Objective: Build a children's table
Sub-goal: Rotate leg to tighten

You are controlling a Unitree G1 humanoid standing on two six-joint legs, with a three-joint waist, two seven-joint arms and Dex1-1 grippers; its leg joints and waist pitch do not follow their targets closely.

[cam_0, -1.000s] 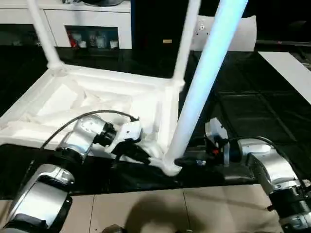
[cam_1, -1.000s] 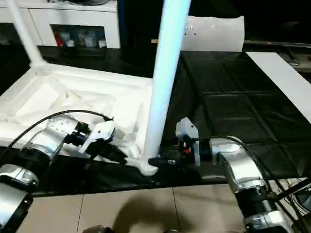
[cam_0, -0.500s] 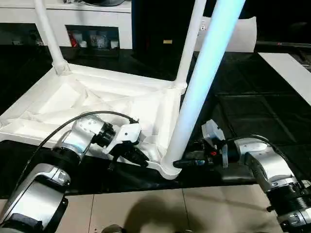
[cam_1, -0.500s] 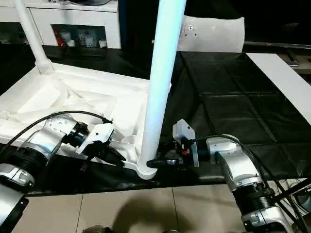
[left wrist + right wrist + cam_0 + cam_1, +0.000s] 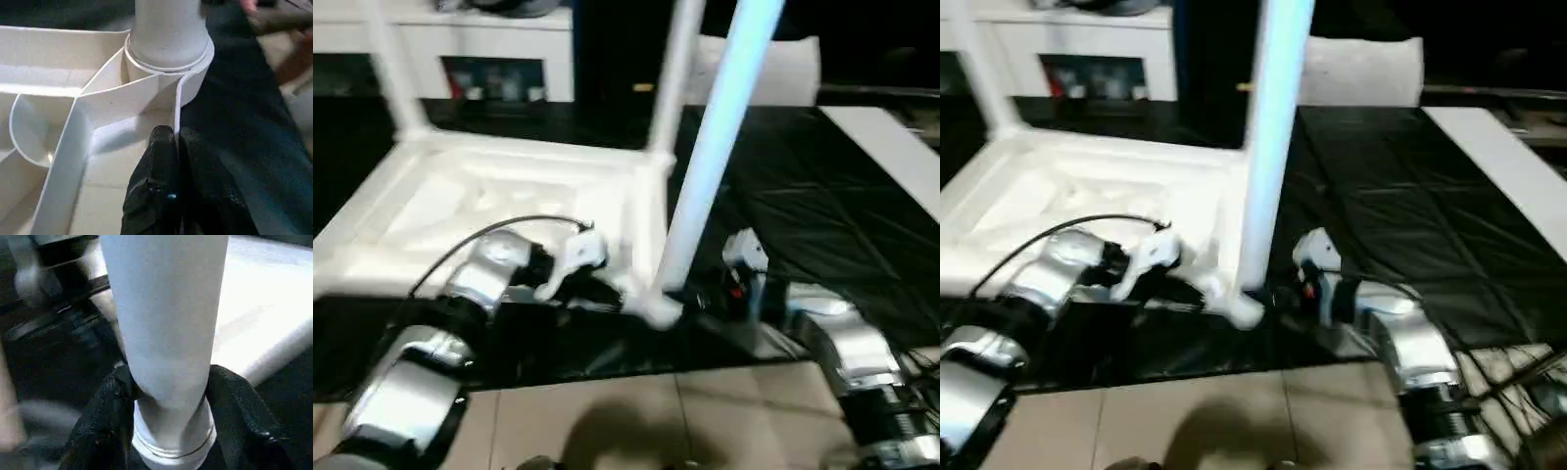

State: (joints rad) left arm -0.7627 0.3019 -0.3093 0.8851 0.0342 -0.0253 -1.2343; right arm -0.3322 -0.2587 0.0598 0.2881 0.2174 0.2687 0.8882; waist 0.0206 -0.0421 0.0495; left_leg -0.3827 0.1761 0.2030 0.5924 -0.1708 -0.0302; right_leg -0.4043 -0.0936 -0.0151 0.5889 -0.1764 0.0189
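The children's table lies upside down on a black mat, its ribbed white top [image 5: 460,196] facing up. Two legs stand in the far corner sockets, the left one [image 5: 391,78] and the right one [image 5: 668,88]. A third leg [image 5: 710,166] stands in the near right socket [image 5: 656,311]. My left gripper [image 5: 175,142] is shut on the thin rim wall just beside that socket, also seen from the head [image 5: 615,289]. My right gripper [image 5: 168,396] is shut on the base of the near leg [image 5: 166,318], one black finger [image 5: 110,406] hugging each side.
A white cabinet [image 5: 460,44] stands at the back. A whitish rigid panel stands behind the black mat [image 5: 803,206], and a white board [image 5: 891,147] is at the right. Beige floor tiles [image 5: 607,411] run along the near edge.
My right gripper's fingers have closed in around the base of the near leg. The left gripper has kept its grip on the rim. The head view has shifted.
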